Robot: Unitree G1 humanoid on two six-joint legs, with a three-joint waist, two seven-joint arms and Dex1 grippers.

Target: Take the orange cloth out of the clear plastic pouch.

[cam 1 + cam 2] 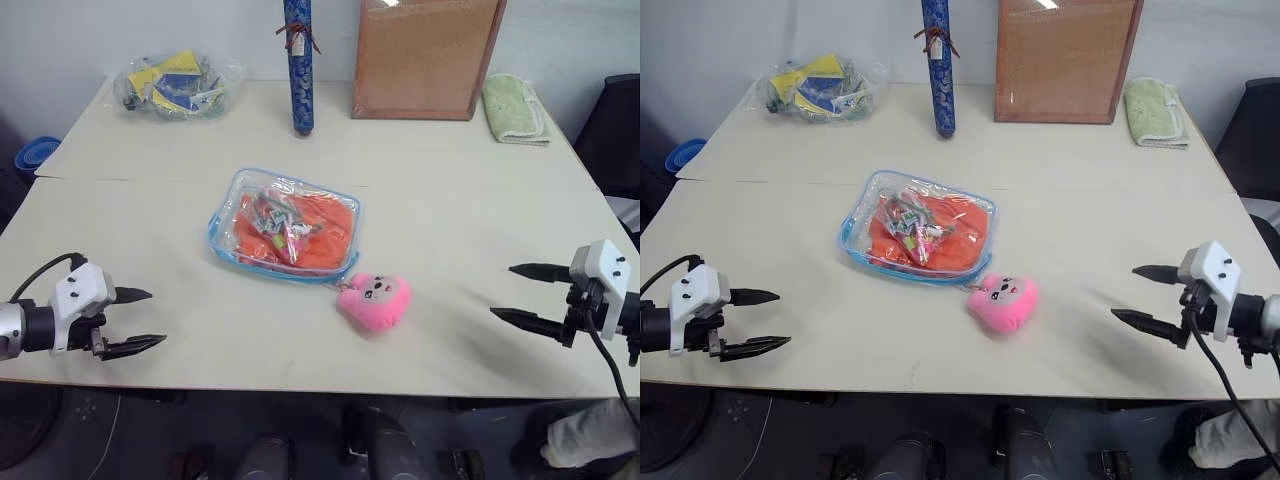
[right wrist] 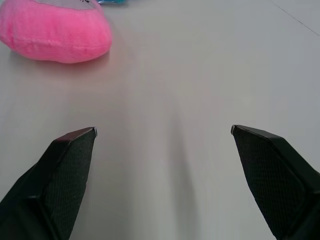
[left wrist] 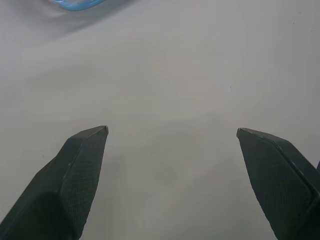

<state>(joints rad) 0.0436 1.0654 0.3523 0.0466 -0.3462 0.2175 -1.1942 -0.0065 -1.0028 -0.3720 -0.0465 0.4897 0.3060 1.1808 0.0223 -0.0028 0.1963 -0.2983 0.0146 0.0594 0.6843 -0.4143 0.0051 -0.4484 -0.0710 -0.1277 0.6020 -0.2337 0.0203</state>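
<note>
In the left eye view, the clear plastic pouch (image 1: 285, 226) is seen lying flat near the middle of the tabletop (image 1: 450, 190), well apart from every edge. It is a transparent rectangle with light blue edging, and the orange cloth (image 1: 325, 235) is folded inside it under a small packet of coloured bits (image 1: 278, 222). A pink plush charm (image 1: 374, 301) is attached at the pouch's near corner and rests on the tabletop just beside it. The left gripper (image 1: 140, 320) is held over the near left edge and the right gripper (image 1: 525, 293) over the near right edge, each with its 2 fingers spread apart and nothing between them.

In the right eye view, the far edge is lined by a clear bag of yellow and blue items (image 1: 820, 85), an upright blue roll (image 1: 938, 65), a cork board (image 1: 1065, 60) and a pale green towel (image 1: 1155, 112).

In the left wrist view, bare tabletop is framed between the parted fingers (image 3: 75, 175), with a sliver of blue pouch edging (image 3: 75, 4) well ahead.

In the right wrist view, the plush charm is seen ahead of the parted fingers (image 2: 60, 170), not touched.

The pouch is judged light, limp and slippery, so it would likely slide unless pinned at an edged corner by 1 gripper. The cloth is judged soft and easily bunched, best pinched at a fold near the zipper opening. Whether the zipper is open cannot be told.
</note>
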